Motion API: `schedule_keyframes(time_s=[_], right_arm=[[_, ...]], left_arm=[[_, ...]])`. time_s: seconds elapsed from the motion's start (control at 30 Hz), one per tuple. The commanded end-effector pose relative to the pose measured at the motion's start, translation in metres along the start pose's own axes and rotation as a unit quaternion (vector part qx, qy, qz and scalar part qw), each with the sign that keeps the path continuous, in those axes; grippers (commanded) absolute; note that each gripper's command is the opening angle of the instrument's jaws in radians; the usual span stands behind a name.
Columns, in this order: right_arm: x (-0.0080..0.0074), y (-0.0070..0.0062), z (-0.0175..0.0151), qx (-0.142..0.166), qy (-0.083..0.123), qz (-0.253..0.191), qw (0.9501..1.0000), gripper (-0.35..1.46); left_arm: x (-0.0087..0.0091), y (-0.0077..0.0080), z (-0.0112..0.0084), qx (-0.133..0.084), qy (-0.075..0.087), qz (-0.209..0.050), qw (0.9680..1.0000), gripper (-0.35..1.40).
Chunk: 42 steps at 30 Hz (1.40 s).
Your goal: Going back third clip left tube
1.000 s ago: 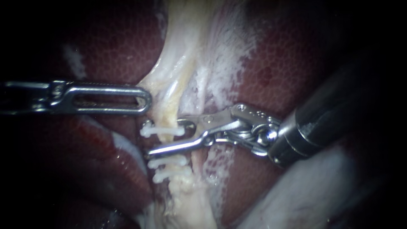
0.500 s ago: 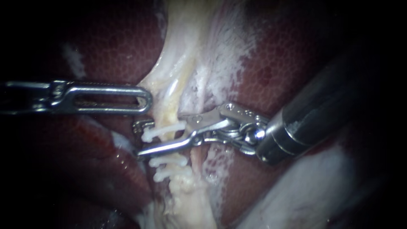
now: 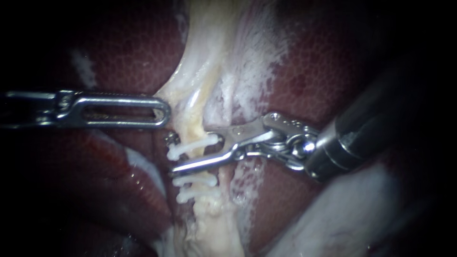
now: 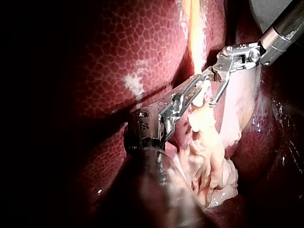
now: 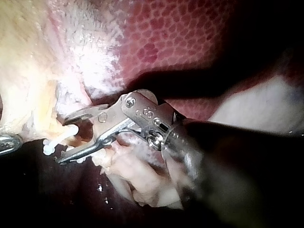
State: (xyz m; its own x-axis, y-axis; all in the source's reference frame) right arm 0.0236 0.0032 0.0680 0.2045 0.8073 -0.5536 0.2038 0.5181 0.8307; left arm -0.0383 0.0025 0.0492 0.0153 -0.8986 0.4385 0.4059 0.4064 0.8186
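Closest to the endoscope is my right instrument (image 3: pixel 172 153). Its thick dark shaft comes in over the right side of the liver (image 3: pixel 309 62) and passes above a patch of pale tissue (image 3: pixel 352 214). Its jaws are spread with a clear gap between them, and they reach across the tube (image 3: pixel 190 119), one on each side of the third clip (image 3: pixel 193 144). That white clip is closed across the tube and sits in the gap. The lower jaw stands clear of it. The upper jaw's tip lies close to the clip's far end, and I cannot tell whether they touch. My right wrist camera agrees: the clip's end lies between the parted jaws and nothing is pinched. Just past the lower jaw, toward the tube's lower end, two more clips (image 3: pixel 190 180) cross the tube close together. The tube itself runs down the middle of the liver, pale yellow against dark red. Farther off, my left instrument (image 3: pixel 164 112) lies level over the liver's left side, its tip against the tube's edge just above the third clip. I cannot tell whether it grips anything there.
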Motion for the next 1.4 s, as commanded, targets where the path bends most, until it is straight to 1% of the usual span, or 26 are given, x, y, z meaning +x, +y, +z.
schedule_keyframes(time_s=[0.03, 0.23, 0.5, 0.6, 0.73, 0.93, 1.1, 1.23, 1.27, 1.3, 1.33, 1.4], right_arm=[[0.0001, -0.0001, -0.0003, -0.001, 0.000, 0.000, 1.0000, 0.53], [0.0005, -0.0007, -0.0020, -0.005, 0.001, -0.010, 0.9999, 0.55], [0.0000, -0.0016, -0.0044, -0.011, 0.001, -0.027, 0.9996, 0.57], [0.0000, -0.0020, -0.0056, -0.021, 0.002, -0.045, 0.9988, 0.59], [0.0004, -0.0027, -0.0074, -0.029, 0.002, -0.070, 0.9971, 0.60], [0.0012, -0.0043, -0.0101, -0.040, -0.002, -0.118, 0.9921, 0.60], [0.0013, -0.0056, -0.0117, -0.037, -0.008, -0.163, 0.9858, 0.60], [0.0012, -0.0063, -0.0122, -0.036, -0.013, -0.192, 0.9806, 0.60], [0.0011, -0.0064, -0.0124, -0.035, -0.016, -0.203, 0.9784, 0.60], [0.0011, -0.0064, -0.0125, -0.036, -0.018, -0.208, 0.9772, 0.60], [0.0012, -0.0065, -0.0126, -0.036, -0.018, -0.208, 0.9773, 0.60], [0.0013, -0.0066, -0.0128, -0.037, -0.020, -0.216, 0.9755, 0.60]], left_arm=[[0.0000, 0.0000, 0.0000, 0.001, 0.000, 0.000, 1.0000, -0.35], [0.0000, 0.0000, 0.0000, 0.001, 0.000, 0.000, 1.0000, -0.35], [0.0000, 0.0001, 0.0000, 0.001, 0.000, 0.000, 1.0000, -0.35], [0.0000, 0.0001, 0.0000, 0.001, 0.000, 0.000, 1.0000, -0.35], [0.0000, 0.0002, 0.0001, 0.001, 0.000, 0.000, 1.0000, -0.35], [0.0000, 0.0002, 0.0001, 0.001, 0.000, 0.000, 1.0000, -0.35], [0.0000, 0.0004, 0.0001, 0.001, 0.000, 0.000, 1.0000, -0.35], [0.0000, 0.0004, 0.0001, 0.001, 0.000, 0.000, 1.0000, -0.35], [0.0000, 0.0004, 0.0001, 0.001, 0.000, 0.000, 1.0000, -0.35], [0.0000, 0.0004, 0.0001, 0.001, 0.000, 0.000, 1.0000, -0.35], [0.0000, 0.0004, 0.0002, 0.001, 0.000, 0.000, 1.0000, -0.35], [0.0001, 0.0005, 0.0002, 0.001, 0.000, 0.001, 1.0000, -0.35]])
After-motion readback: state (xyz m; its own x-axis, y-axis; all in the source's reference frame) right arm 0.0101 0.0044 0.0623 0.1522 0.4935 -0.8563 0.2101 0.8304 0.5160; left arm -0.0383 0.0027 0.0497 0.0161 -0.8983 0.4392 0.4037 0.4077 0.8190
